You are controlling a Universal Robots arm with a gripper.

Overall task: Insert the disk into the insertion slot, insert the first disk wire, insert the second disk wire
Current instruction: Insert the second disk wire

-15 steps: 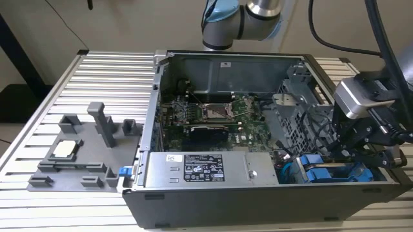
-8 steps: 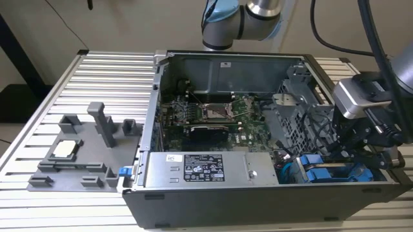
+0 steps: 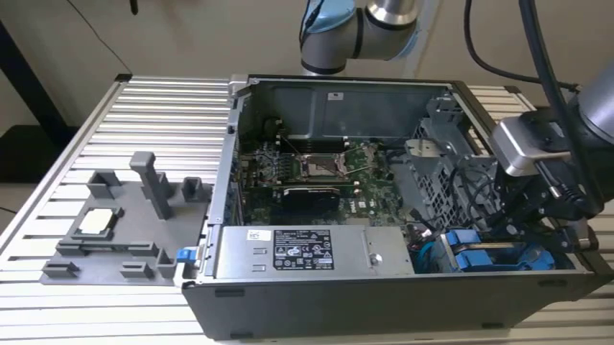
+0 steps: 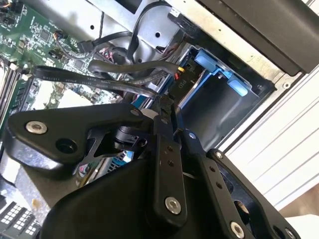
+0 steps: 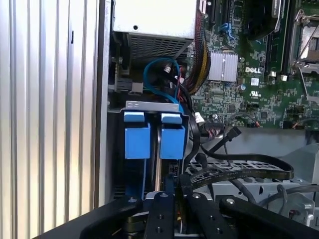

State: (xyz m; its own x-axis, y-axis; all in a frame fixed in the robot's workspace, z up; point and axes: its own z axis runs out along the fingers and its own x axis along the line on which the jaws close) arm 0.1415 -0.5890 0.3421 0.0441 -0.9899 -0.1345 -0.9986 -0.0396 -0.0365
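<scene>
Hovering gripper (image 5: 169, 199), fingers closed on a black wire end, close above the disk (image 5: 172, 142).
Disk seated in the insertion slot (image 5: 149, 105); cramped beside case wall (image 3: 384, 298); slatted table (image 3: 125, 129) around.

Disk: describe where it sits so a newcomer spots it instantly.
Find the open computer case on the slatted table. In its corner nearest the exterior view's lower right, beside the grey power-supply box, the disk sits in the drive cage. Its bright blue carrier tabs stand out against grey metal.
</scene>
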